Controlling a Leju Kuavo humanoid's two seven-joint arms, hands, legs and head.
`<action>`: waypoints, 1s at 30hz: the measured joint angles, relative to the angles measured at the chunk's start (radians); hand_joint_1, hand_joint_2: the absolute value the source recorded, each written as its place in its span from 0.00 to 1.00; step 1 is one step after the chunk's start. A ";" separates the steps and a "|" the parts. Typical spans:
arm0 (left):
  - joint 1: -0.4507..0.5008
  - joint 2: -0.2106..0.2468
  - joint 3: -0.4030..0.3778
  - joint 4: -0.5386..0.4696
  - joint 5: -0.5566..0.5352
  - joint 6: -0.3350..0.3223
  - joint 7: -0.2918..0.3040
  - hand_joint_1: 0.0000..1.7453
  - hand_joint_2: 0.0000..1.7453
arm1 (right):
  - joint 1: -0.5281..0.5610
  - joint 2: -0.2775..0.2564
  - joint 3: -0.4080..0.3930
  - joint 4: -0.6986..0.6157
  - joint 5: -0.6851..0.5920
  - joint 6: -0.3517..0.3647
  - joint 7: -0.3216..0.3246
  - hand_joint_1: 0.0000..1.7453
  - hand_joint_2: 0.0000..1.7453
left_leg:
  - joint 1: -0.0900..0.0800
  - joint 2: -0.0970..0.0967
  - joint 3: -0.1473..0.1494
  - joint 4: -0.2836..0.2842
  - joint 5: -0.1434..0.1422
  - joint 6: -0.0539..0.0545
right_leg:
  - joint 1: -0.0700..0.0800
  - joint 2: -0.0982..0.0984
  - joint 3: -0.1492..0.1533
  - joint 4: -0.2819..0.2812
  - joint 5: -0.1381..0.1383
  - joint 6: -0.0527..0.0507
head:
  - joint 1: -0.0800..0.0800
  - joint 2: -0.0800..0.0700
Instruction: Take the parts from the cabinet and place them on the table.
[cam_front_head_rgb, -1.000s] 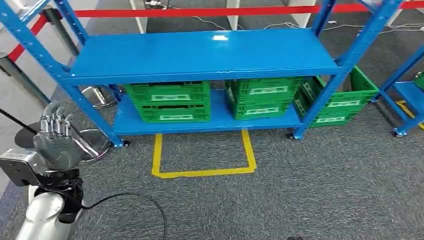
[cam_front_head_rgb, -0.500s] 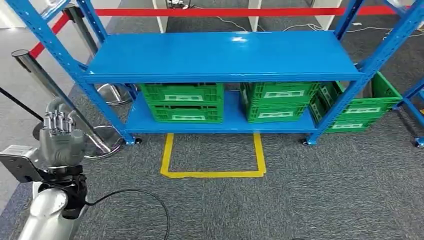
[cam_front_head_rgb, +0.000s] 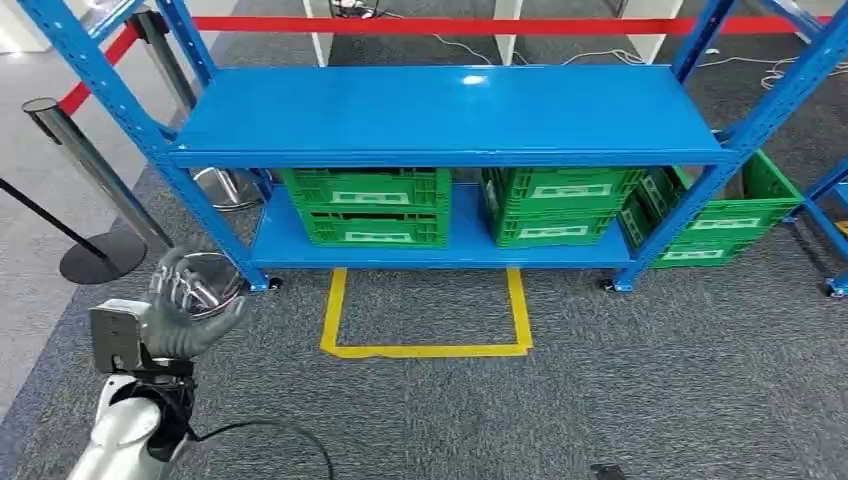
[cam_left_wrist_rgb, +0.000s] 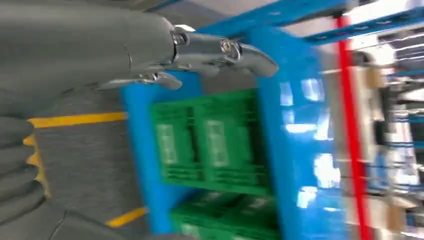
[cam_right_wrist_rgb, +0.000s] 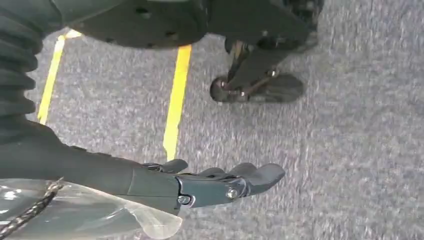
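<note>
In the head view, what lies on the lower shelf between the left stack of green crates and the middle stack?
Nothing: between the left crates and the middle crates the head view shows only a bare strip of the blue lower shelf.

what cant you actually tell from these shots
- What the green crates hold: in the head view the blue shelf covers their tops.
- Crate label text: too small in the head view, blurred in the left wrist view.
- Third crate at the right: partly hidden behind the rack post.
- Left hand: its fingers are motion-blurred in the head view.
- Right hand: a clear plastic sheet overlaps its base.
</note>
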 joint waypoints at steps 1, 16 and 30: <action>-0.002 0.000 0.000 0.017 0.000 -0.005 0.004 0.00 1.00 | 0.006 -0.005 0.019 -0.002 -0.019 0.000 0.004 0.00 1.00 | 0.000 0.000 0.003 -0.003 -0.001 0.006 | 0.001 0.001 -0.011 0.029 -0.020 0.002 | 0.003 0.000; 0.022 0.014 0.032 0.271 0.021 -0.075 0.116 0.00 0.00 | 0.123 -0.040 0.356 -0.002 -0.366 -0.005 0.057 0.00 1.00 | -0.004 -0.003 -0.001 0.036 -0.041 -0.031 | -0.006 0.002 -0.013 0.000 0.027 -0.026 | 0.004 0.000; 0.149 0.027 0.061 0.615 0.039 -0.128 0.202 0.00 0.00 | 0.095 -0.072 0.623 -0.100 -0.623 -0.006 0.101 0.00 0.00 | -0.006 -0.001 0.028 -0.003 -0.023 -0.001 | 0.003 -0.003 0.001 -0.009 0.020 0.002 | 0.003 0.000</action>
